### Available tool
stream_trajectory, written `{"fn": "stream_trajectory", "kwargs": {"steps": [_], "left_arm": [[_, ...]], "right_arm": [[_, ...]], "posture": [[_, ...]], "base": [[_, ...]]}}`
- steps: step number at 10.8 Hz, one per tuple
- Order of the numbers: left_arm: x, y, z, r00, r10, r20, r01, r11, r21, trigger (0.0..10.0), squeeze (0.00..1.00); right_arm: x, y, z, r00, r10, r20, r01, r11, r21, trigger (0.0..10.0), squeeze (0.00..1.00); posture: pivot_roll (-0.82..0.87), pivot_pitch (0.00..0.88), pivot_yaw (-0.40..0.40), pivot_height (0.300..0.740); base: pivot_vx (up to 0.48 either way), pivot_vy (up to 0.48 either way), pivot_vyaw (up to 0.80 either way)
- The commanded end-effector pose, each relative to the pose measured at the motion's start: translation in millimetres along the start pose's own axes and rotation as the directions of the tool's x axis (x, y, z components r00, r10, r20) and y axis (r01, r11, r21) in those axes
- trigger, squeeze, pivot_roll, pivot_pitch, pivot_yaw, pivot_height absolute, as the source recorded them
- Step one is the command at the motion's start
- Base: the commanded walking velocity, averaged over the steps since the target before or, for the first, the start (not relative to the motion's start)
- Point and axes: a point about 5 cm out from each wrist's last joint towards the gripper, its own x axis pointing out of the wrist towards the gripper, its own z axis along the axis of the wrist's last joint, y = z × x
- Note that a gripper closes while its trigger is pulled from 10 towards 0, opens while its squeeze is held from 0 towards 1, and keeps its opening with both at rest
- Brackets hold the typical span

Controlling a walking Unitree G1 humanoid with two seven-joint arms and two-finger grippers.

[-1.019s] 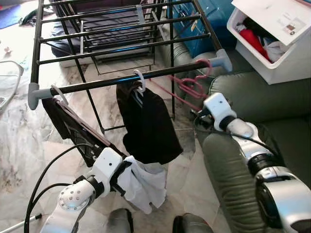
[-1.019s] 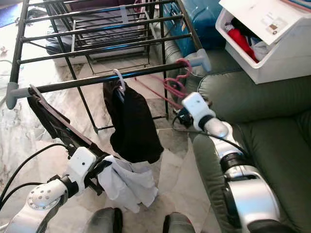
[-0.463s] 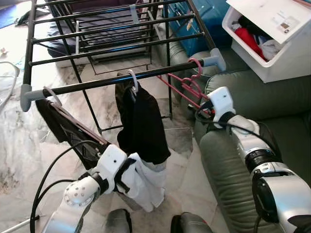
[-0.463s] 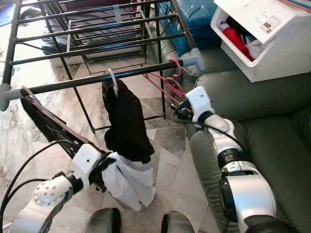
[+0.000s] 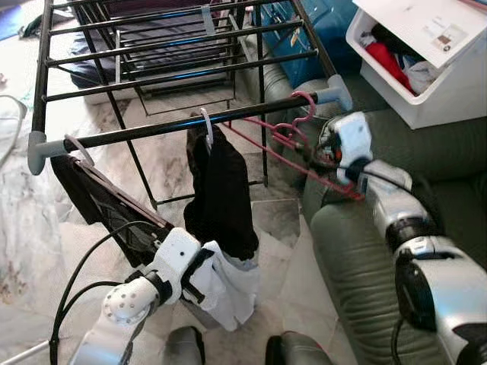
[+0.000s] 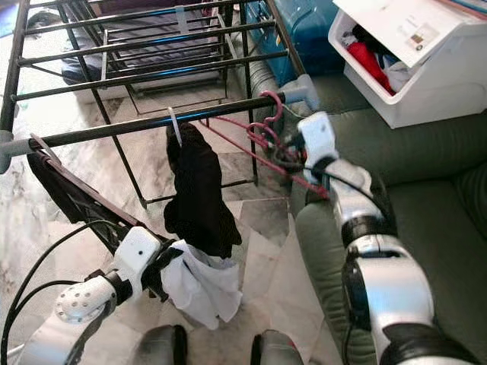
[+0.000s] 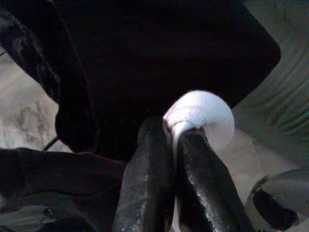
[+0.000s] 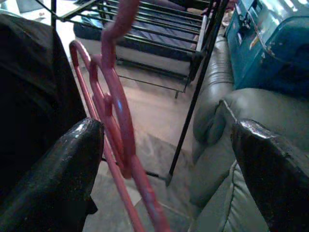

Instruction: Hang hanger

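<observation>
Up at the right end of the black metal drying rack's front rail point(image 5: 175, 125): pink plastic hangers point(image 5: 300, 137), hooked over the rail beside its grey end cap point(image 5: 338, 93), slanting down toward the sofa. Right gripper point(image 8: 166, 159) just beside them, raised to rail height on a bent silver arm, black fingers point(image 8: 60, 179) spread wide with the pink hangers passing between them, not pinched. Further left on the same rail, a dark garment on a white hanger point(image 5: 221, 190), and a dark brown garment point(image 5: 106, 201) draped at the left end. Left gripper point(image 7: 173, 140) low in front, arm reaching up from below, fingers closed tight on a fold of white cloth point(image 5: 228, 285) hanging just under the dark garment. Underneath, pale marble floor point(image 5: 30, 228). To the right, a green leather sofa point(image 5: 358, 266), a white storage box point(image 5: 415, 57) with clothes inside on it, and a blue suitcase point(image 5: 335, 23) behind.
</observation>
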Motion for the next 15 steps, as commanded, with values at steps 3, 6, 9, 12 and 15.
{"fn": "stream_trajectory", "kwargs": {"steps": [3,6,9,12,15], "left_arm": [[-0.7,-1.3,-1.2,1.0,0.005,-0.006,-0.005,1.0,0.006,10.0,0.0],[-1.0,-1.8,-2.5,1.0,0.007,-0.012,-0.007,1.0,0.003,10.0,0.0],[1.4,-1.7,-1.4,1.0,0.003,-0.008,-0.003,1.0,0.007,10.0,0.0],[1.9,-2.8,-2.2,1.0,0.001,-0.011,-0.001,1.0,0.009,10.0,0.0],[4.2,-3.2,-3.4,1.0,0.0,-0.021,0.001,1.0,0.019,10.0,0.0]], "right_arm": [[-3.1,-4.1,-9.1,0.994,0.014,-0.107,-0.025,0.994,-0.102,10.0,0.0],[-6.0,1.9,-20.4,0.983,0.091,-0.158,-0.098,0.995,-0.036,10.0,0.0],[0.2,3.9,-4.9,0.981,0.163,-0.105,-0.162,0.987,0.015,10.0,0.0],[1.4,2.1,7.5,0.97,0.232,-0.066,-0.229,0.972,0.045,10.0,0.0],[-3.2,1.2,9.5,0.959,0.277,-0.062,-0.277,0.961,0.019,10.0,0.0]], "posture": [[0.11,0.17,-0.017,0.74],[0.1,0.172,-0.02,0.74],[0.1,0.17,-0.02,0.74],[0.09,0.169,-0.021,0.74],[0.08,0.165,-0.025,0.74]], "base": [[0.0,0.0,0.0],[0.0,0.0,0.0],[0.0,0.0,0.0],[0.0,0.0,0.0],[0.0,0.0,0.0]]}}
